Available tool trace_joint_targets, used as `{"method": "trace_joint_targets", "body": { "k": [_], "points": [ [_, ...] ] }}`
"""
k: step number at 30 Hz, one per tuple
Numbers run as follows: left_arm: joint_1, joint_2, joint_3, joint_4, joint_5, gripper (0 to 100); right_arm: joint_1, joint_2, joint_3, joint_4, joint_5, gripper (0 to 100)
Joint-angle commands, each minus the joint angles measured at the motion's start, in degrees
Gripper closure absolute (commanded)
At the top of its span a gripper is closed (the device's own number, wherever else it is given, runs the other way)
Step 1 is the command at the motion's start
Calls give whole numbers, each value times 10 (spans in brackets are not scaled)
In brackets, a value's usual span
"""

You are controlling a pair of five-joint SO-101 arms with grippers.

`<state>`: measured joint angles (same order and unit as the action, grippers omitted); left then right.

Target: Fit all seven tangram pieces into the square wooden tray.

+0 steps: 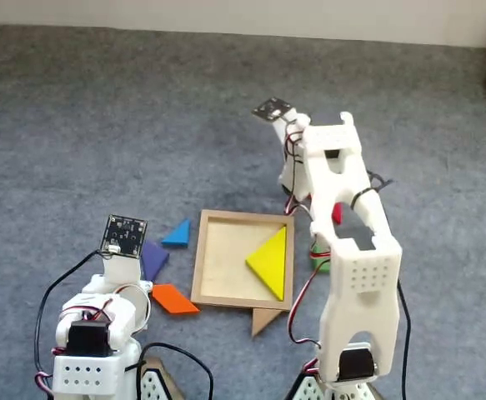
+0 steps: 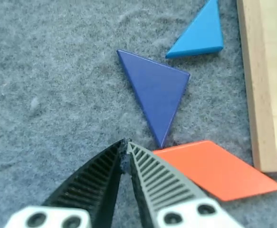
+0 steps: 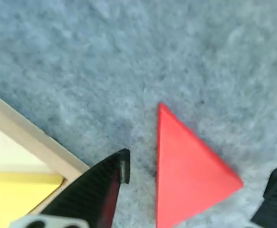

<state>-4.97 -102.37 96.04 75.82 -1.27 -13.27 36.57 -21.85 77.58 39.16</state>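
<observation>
One piece, the yellow triangle [image 1: 272, 260], lies in the wooden tray [image 1: 199, 250]; the right claw [image 3: 200, 173], spread either side of the red triangle [image 3: 183, 161] just outside, is set, we judge, to pinch it; the left claw [image 2: 127, 145] hangs pressed together by the dark blue triangle [image 2: 157, 92].

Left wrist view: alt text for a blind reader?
The shut left pincer points at a corner of the dark blue triangle on grey carpet. Nearby lie an orange parallelogram, a light blue triangle and the wooden tray.
</observation>
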Motion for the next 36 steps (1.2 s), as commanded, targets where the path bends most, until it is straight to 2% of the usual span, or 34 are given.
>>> {"method": "trace_joint_targets", "body": {
  "k": [1,16,18,26,32,36],
  "points": [
    [9,-14,12,2,3,995,0,-31,-25,-22,4,581],
    [9,-14,12,2,3,995,53,55,-21,-38,4,614],
    [9,-14,12,2,3,995,60,55,-21,-38,-21,614],
    [9,-14,12,2,3,995,56,55,-24,29,-40,617],
    [9,-14,12,2,3,995,56,59,-20,34,-40,618],
    [9,-14,12,2,3,995,56,59,-20,44,-40,696]
  ]
}}
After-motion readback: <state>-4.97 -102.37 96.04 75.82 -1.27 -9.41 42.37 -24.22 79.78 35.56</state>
